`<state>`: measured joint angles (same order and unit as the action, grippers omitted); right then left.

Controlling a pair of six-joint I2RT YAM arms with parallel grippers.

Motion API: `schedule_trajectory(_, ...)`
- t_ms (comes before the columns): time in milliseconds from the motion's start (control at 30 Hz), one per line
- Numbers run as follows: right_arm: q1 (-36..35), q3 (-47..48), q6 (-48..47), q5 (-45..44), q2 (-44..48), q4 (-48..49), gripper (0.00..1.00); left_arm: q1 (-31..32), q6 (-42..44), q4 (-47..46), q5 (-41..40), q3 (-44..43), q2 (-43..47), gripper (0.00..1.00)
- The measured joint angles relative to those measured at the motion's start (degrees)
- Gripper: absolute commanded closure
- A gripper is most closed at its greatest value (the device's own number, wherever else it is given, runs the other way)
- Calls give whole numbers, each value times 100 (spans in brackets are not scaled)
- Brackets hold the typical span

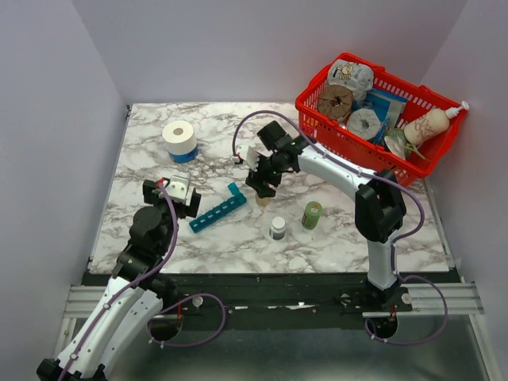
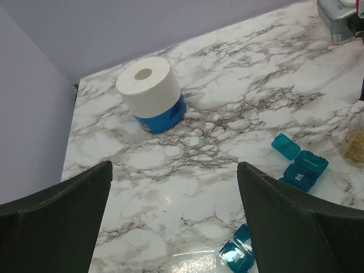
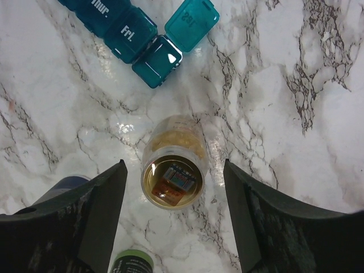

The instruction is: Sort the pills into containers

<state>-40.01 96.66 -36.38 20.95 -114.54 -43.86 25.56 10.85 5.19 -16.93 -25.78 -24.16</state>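
The pills [image 3: 173, 142] are yellowish pieces inside a small clear bottle [image 3: 172, 170] standing on the marble table. My right gripper [image 3: 173, 168] is open, with one jaw on either side of the bottle and neither touching it. In the top view the right gripper [image 1: 262, 188] hovers just above the bottle [image 1: 262, 201]. The containers are a blue pill-organiser strip [image 1: 216, 212] left of the bottle, its end lid [image 3: 192, 17] flipped open. My left gripper [image 1: 190, 205] is open and empty at the strip's left end [image 2: 239, 256].
A small bottle with a white cap [image 1: 277, 228] and a green bottle [image 1: 312, 215] stand in front of the pill bottle. A toilet roll [image 1: 179, 139] stands at the back left. A red wire basket [image 1: 379, 115] full of items sits at the back right.
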Motion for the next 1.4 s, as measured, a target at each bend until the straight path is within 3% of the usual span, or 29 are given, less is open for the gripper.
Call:
schedule_trajectory(100, 0, 39, 26, -59, -33, -11, 37, 0, 0, 0, 4, 0, 0, 1)
schedule_trajectory(233, 0, 120, 57, -101, -35, -35, 69, 0, -2, -2, 111, 0, -15, 1)
schedule_trajectory(433, 11, 166, 94, -120, -20, -101, 84, 0, -57, -9, 780, 0, -157, 1)
schedule_trajectory(600, 162, 2, 107, 229, 459, -251, 86, -4, -192, -391, 2286, 142, -367, 1)
schedule_trajectory(767, 505, -256, 188, 955, 1641, -280, 87, 17, -544, -1436, 3891, 393, -855, 1)
schedule_trajectory(867, 584, -402, 254, 1379, 2328, -278, 87, 229, -597, -1932, 4426, 260, -1473, 1)
schedule_trajectory(1067, 531, -667, 507, 2039, 2789, -275, 87, 1228, -44, -2107, 4483, -459, -2638, 1)
schedule_trajectory(1400, 531, -835, 1010, 2695, 2800, -243, 88, 1665, 470, -2422, 3873, -575, -3075, 6)
